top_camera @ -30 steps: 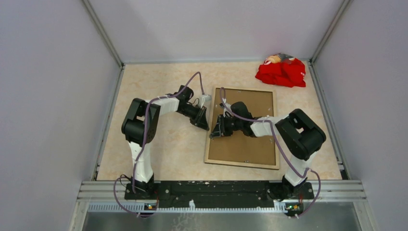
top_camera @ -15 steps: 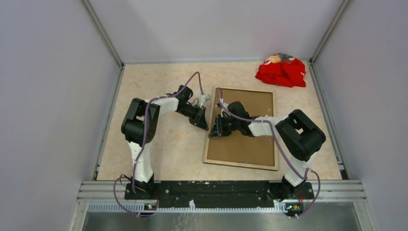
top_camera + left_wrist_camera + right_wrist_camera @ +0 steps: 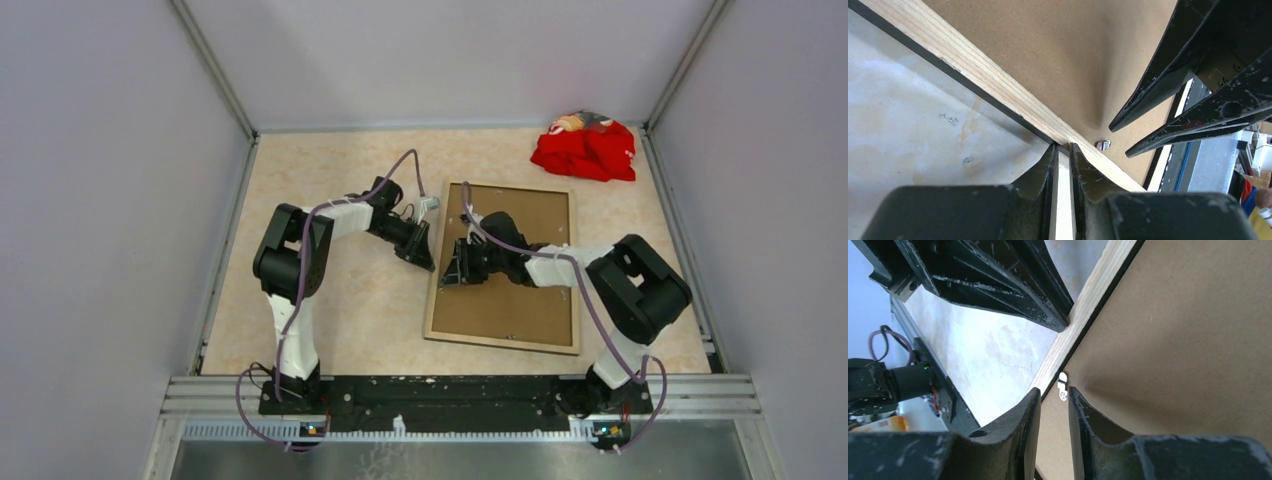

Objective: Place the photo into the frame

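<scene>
left gripper (image 3: 1062,146) nearly closed, tips on frame (image 3: 973,65) rail, can't tell if pinching; right gripper (image 3: 1054,390) slightly apart, empty, at turn clip (image 3: 1104,145); swing clip over backing board (image 3: 1198,340), rail pinned

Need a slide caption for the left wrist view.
Left gripper at the frame's wood rail; right gripper over the backing board near a metal tab.

Left tool (image 3: 430,265) pinched narrow; right tool (image 3: 443,281) slightly parted (both pointing inward, tips close).
</scene>
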Available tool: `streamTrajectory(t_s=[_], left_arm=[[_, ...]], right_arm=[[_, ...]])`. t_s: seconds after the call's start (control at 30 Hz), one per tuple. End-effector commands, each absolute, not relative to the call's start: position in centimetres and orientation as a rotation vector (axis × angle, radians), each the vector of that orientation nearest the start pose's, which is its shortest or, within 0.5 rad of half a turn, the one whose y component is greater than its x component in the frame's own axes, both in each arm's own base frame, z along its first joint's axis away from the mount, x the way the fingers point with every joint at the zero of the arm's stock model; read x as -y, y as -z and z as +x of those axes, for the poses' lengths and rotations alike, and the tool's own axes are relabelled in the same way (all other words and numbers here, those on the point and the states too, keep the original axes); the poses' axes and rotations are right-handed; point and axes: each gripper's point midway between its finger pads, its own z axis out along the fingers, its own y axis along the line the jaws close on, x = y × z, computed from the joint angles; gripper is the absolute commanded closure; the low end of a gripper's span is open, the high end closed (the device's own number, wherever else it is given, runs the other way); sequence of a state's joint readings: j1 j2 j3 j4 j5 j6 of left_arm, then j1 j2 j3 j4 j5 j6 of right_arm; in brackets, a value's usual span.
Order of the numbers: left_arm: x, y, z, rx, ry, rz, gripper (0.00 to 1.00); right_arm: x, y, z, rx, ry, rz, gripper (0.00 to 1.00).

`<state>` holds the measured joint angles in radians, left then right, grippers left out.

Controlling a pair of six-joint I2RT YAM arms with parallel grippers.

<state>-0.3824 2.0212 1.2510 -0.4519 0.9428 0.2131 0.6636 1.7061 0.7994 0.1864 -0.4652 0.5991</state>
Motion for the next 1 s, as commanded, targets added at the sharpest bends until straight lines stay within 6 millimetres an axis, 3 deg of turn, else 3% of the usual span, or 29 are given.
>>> streamTrajectory(t_s=[0.0,0.2,0.5,0.8,0.97], left_arm=[[27.2,-2.8,30.5,-2.374,1.298,1.026,0.83],[27.2,-2.8,30.5,-2.378,1.301,1.025,0.83],[27.2,-2.7,30.5,-2.382,1.301,1.026,0.83],[27.2,-3.0,30.2,-2.381,1.314,1.031,0.84],[27.3,-3.0,30.2,-2.383,1.318,1.027,0.84]], right_arm=[[-33.4,-5.8,24.6,-2.412,-1.274,-0.339,0.73],[-33.8,-4.7,23.5,-2.438,-1.326,-0.330,0.75],[-33.8,-4.2,23.9,-2.454,-1.292,-0.342,0.77],[-32.6,-7.2,25.7,-2.384,-1.257,-0.340,0.78],[-32.5,-6.3,25.9,-2.388,-1.248,-0.335,0.78]])
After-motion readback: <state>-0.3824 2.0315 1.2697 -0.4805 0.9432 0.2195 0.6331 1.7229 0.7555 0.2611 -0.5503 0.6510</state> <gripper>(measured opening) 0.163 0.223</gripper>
